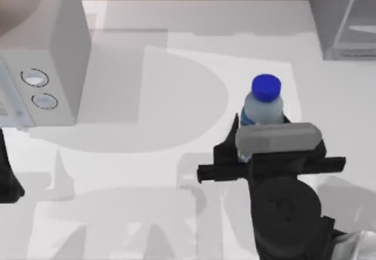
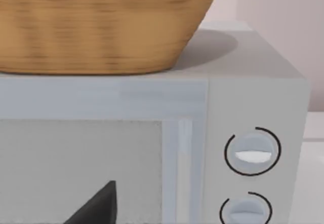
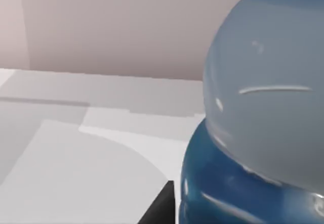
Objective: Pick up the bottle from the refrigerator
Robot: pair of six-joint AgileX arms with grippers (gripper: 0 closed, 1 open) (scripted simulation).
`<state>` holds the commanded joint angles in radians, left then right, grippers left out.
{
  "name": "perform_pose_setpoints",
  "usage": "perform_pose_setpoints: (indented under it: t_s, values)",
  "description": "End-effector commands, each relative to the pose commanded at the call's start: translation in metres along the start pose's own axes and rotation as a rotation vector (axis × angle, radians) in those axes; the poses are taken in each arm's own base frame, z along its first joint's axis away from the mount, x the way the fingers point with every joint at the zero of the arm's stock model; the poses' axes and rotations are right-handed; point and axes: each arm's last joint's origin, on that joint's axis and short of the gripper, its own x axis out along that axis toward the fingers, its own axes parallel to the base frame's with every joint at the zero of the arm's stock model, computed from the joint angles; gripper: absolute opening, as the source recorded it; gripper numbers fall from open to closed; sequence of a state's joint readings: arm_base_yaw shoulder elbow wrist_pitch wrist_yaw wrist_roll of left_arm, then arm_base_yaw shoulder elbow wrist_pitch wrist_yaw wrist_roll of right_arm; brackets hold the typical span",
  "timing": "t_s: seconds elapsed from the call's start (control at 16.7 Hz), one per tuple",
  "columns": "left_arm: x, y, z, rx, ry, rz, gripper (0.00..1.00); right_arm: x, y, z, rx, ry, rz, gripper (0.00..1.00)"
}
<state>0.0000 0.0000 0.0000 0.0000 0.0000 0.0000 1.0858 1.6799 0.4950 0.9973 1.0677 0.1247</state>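
The bottle (image 1: 262, 108) has a round bright-blue cap (image 1: 266, 88) and a pale grey-white body with a blue band. It stands upright over the white table, right of centre in the top view. My right gripper (image 1: 260, 128) is shut on the bottle's body from the near side, with a black finger (image 1: 228, 145) on its left. The right wrist view has the bottle (image 3: 263, 113) very close. The refrigerator (image 1: 339, 18), a dark-grey cabinet with a see-through panel, stands at the back right, apart from the bottle. My left arm (image 1: 8, 181) is parked at the left edge.
A light grey box (image 1: 47, 54) with two ringed round discs stands at the back left. A wicker basket (image 2: 101, 27) sits on top of it. The white table (image 1: 147, 172) stretches between that box and my right arm.
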Motion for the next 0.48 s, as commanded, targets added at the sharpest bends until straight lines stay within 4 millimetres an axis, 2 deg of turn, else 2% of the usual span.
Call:
perform_pose_setpoints:
  t_s: [0.24, 0.48]
  values:
    - [0.000, 0.000, 0.000, 0.000, 0.000, 0.000, 1.00, -0.012, 0.045, -0.015, 0.009, -0.049, -0.013, 0.00]
    - [0.000, 0.000, 0.000, 0.000, 0.000, 0.000, 1.00, -0.022, 0.071, -0.023, 0.026, -0.079, -0.027, 0.00]
